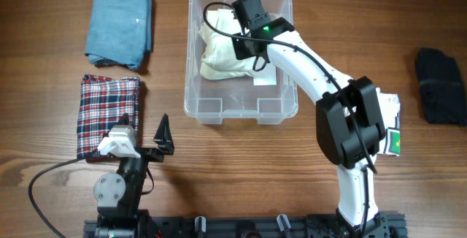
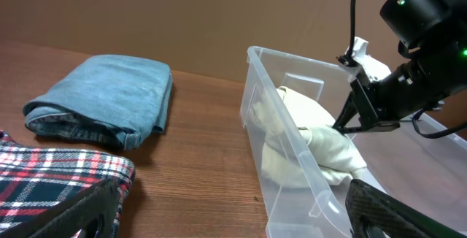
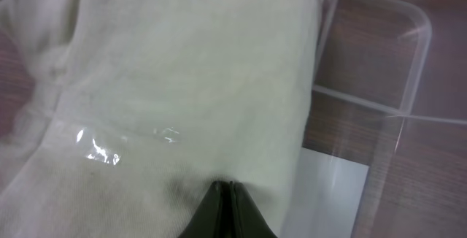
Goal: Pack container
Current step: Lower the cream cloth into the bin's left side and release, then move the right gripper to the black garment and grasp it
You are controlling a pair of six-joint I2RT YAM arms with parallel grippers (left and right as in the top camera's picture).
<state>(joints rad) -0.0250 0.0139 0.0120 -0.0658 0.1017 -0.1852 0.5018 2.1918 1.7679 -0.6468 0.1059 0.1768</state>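
Observation:
The container (image 1: 191, 55) is a clear plastic bin at the back middle of the table; it also shows in the left wrist view (image 2: 286, 134) and the right wrist view (image 3: 408, 20). A crumpled cream cloth (image 1: 219, 59) (image 2: 321, 143) (image 3: 182, 70) lies inside it, beside a white label (image 1: 264, 79) (image 3: 328, 194) on the floor. My right gripper (image 1: 257, 61) (image 2: 341, 126) (image 3: 228, 185) is inside the bin, shut, with its tips against the cream cloth. My left gripper (image 1: 148, 134) (image 2: 233, 223) is open and empty, raised over the table at the front left.
A folded blue denim cloth (image 1: 119, 30) (image 2: 102, 99) lies at the back left. A folded red plaid cloth (image 1: 108, 114) (image 2: 58, 172) lies right by my left gripper. A black cloth (image 1: 441, 85) lies at the far right.

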